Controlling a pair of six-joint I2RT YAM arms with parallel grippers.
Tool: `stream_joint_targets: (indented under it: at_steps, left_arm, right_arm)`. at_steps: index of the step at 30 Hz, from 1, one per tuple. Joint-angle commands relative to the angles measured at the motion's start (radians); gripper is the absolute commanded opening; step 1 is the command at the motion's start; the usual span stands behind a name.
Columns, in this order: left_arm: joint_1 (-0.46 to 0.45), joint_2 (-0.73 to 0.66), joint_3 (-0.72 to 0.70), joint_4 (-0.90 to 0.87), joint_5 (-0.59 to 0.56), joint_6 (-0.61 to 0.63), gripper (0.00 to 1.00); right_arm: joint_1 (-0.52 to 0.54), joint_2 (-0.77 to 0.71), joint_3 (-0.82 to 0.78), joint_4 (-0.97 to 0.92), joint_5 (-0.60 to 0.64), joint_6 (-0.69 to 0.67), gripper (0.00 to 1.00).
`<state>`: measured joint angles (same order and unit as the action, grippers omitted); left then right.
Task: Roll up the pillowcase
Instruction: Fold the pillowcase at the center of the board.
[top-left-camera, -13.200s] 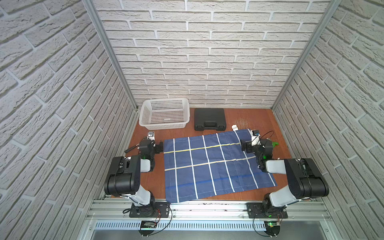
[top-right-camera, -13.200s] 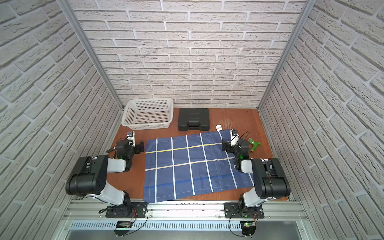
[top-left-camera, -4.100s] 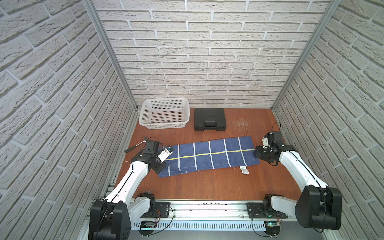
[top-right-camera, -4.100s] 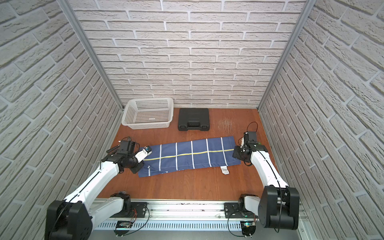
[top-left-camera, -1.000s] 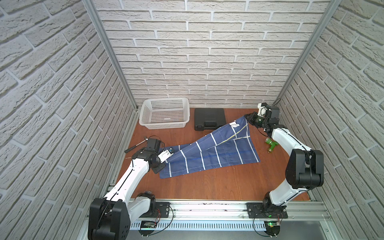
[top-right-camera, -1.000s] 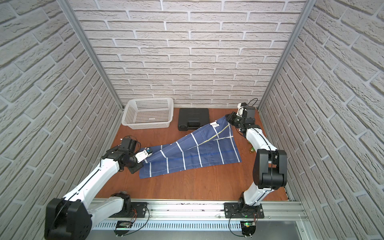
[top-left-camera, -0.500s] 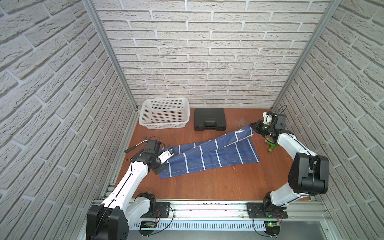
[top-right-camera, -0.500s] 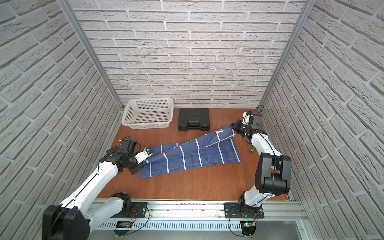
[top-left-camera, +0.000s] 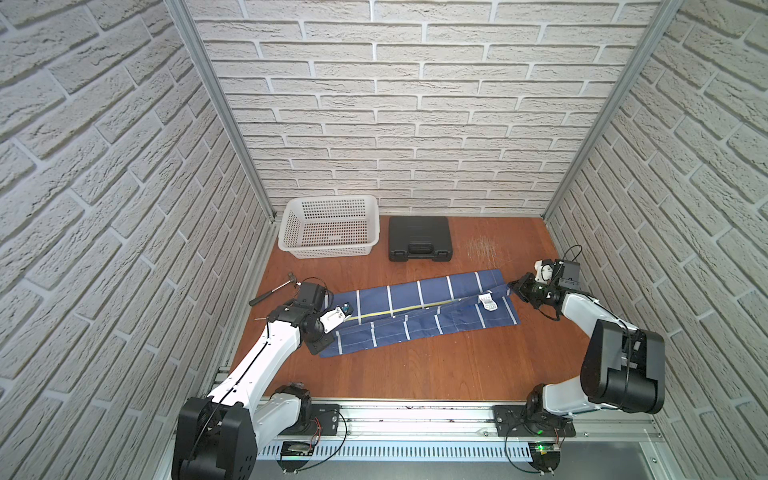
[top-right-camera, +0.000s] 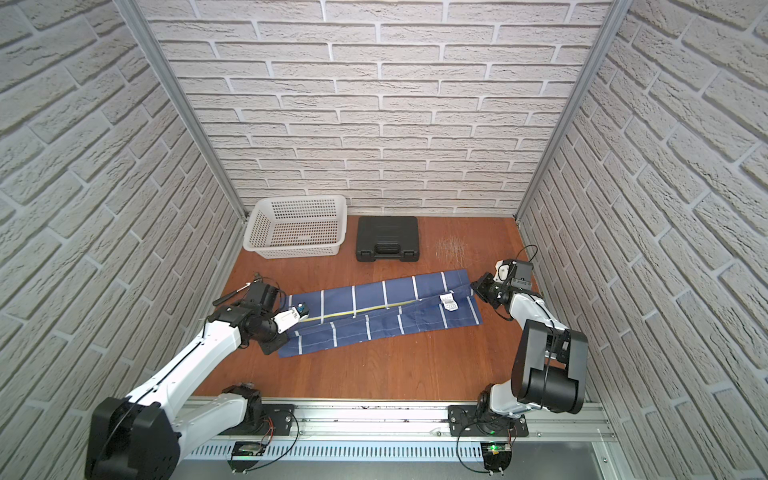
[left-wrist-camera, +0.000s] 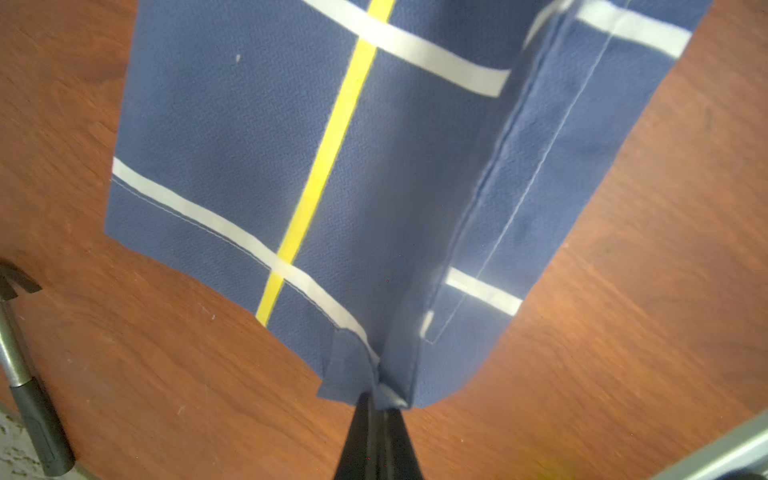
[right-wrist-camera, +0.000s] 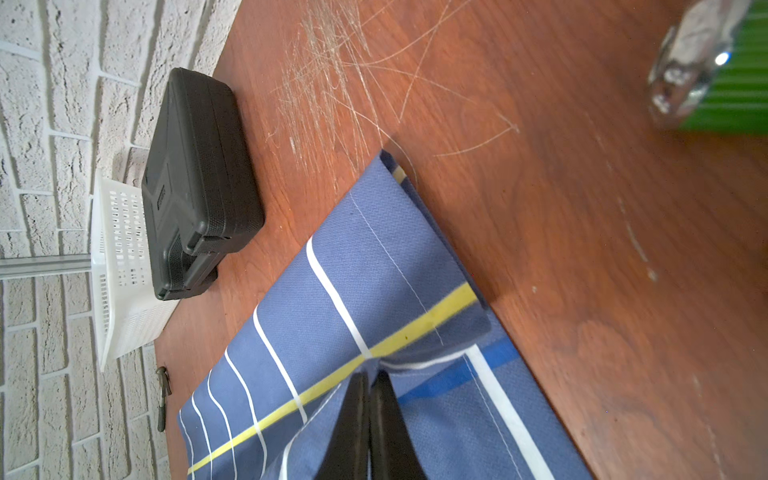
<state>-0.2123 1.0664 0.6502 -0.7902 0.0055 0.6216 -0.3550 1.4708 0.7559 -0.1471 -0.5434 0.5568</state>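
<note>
On the brown wooden table (top-left-camera: 415, 374) your pillowcase (top-left-camera: 415, 309) lies as a long folded strip, left to right. Your left gripper (left-wrist-camera: 376, 401) and right gripper (right-wrist-camera: 370, 376) each pinch one end. A blurred, cut-off green object (right-wrist-camera: 748, 95) shows only in the right wrist view. The care tag (top-left-camera: 487, 302) is too small to read.

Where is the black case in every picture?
A top view: black case at the back wall, beside the white basket.
A top view: same spot.
Left wrist: not in it.
Right wrist: beside the white basket, beyond the pillowcase, here.
Shared landmark: the white basket.
</note>
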Motion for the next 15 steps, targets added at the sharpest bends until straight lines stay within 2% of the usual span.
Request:
stream_joint_targets:
  at_steps: [1,15]
  left_arm:
    - [-0.008,0.009,-0.018,-0.027,0.011,0.015,0.00]
    - [-0.011,0.033,-0.018,-0.040,-0.007,0.012,0.00]
  right_arm:
    - [-0.009,-0.031,-0.036,0.000,-0.004,-0.037,0.02]
    - [-0.045,-0.057,-0.117,-0.149,0.058,-0.084,0.02]
